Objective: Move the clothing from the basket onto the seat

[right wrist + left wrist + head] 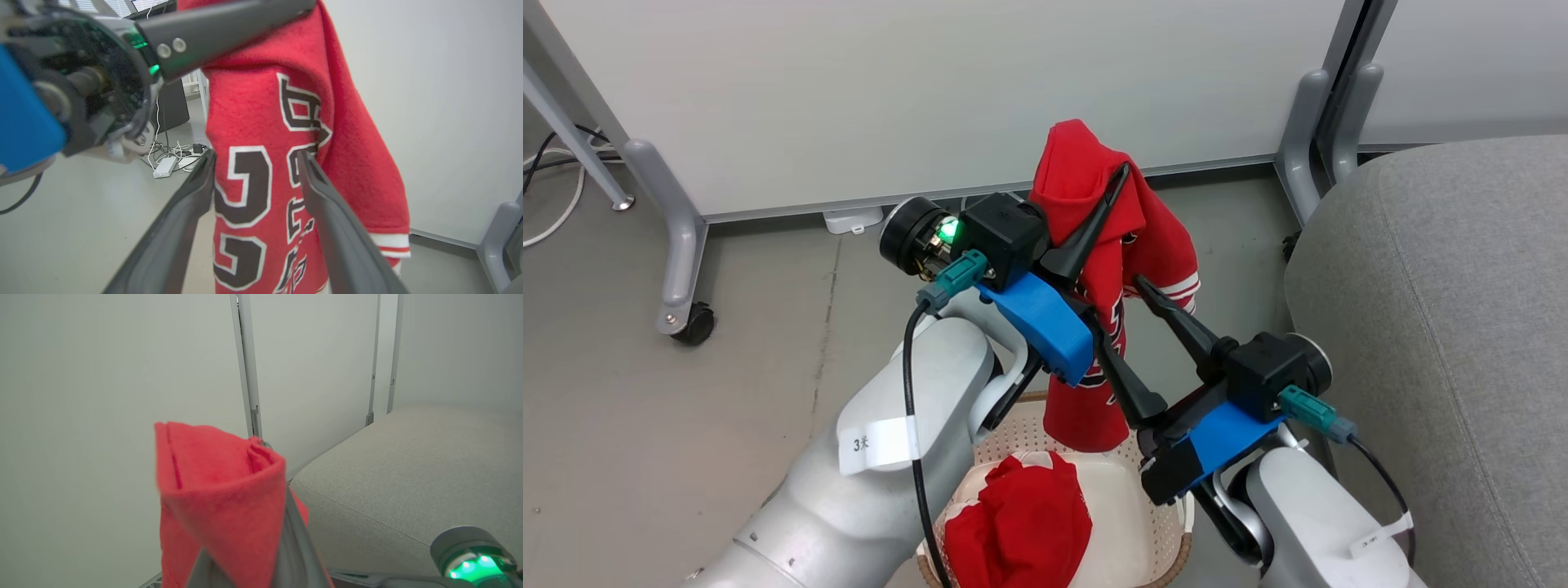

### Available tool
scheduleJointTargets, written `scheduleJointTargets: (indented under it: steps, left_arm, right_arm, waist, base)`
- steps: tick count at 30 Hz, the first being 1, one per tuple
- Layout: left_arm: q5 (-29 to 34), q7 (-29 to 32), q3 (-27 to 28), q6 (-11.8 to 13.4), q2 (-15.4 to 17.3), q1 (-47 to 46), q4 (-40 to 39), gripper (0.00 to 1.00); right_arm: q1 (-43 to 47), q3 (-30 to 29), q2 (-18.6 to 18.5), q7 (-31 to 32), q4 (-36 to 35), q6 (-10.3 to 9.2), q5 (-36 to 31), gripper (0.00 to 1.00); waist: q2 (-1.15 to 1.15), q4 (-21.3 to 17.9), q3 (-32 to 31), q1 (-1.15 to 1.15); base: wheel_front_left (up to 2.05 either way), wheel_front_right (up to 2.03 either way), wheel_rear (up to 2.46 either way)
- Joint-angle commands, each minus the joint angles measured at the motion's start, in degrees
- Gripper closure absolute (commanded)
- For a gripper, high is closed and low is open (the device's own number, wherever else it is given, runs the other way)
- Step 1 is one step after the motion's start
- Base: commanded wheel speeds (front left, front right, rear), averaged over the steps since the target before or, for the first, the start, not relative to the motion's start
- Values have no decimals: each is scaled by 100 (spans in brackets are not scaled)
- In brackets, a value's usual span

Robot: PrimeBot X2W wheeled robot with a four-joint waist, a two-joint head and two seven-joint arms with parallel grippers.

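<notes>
Grey fabric is covering the seat (1445, 327), the largest thing before us; it is lying at the right, well apart from both garments. A white partition (931, 82) is standing behind, on the pale grey floor (686, 408).

Our left forearm (907, 425) is rising from the lower left and reaching forward over the basket (1131, 523), with the wrist pointing its fingers up and to the right. Our right forearm (1307, 523) is coming up from the lower right, just beside the seat, and its fingers are pointing up and to the left, toward the other arm. The basket is sitting on the floor between the two forearms.

The numbered garment (1152, 237) is hanging in the air above the far side of the basket. The plain red garment (1021, 523) is lying crumpled inside the basket, on the near side.

The left gripper (1115, 184) is clamping the top fold of the numbered garment, jaws pressed together on the cloth. The right gripper (1119, 306) is standing with its jaws wide apart, one finger at each side of the black-and-white number. We cannot tell whether they are touching the cloth.
</notes>
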Motion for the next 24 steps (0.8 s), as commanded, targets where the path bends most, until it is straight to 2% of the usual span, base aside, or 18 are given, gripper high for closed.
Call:
scheduleJointTargets:
  steps: [1,9,10,11,12,24]
  left_arm:
    - [-14,-30,-10,-5,-10,-100,-39,100]
    - [-28,-30,-92,-5,-51,-63,-94,100]
    - [-36,-30,-108,-5,-55,-57,-100,100]
    - [-46,-30,-118,-5,-58,-51,-106,100]
    - [-43,-30,-126,-5,-58,-44,-109,100]
    - [-58,-30,-154,-6,-67,2,-75,100]
  right_arm:
    - [-146,-93,-26,-2,104,3,-25,0]
    - [-391,-110,-24,-1,562,3,-50,0]
    - [-408,-99,-23,-2,603,3,-13,49]
    - [-438,-97,-24,-2,620,3,10,78]
    - [-459,-95,-23,-2,628,3,14,100]
    - [-407,-116,-24,-2,695,3,13,100]
  waist:
    - [0,23,10,0]
    - [0,84,20,0]
    - [0,90,17,0]
    - [0,97,16,0]
    - [0,103,16,0]
    - [0,119,-24,0]
  base:
    - [0,0,0]
    - [0,0,0]
    - [0,0,0]
    - [0,0,0]
    - [0,0,0]
    - [0,0,0]
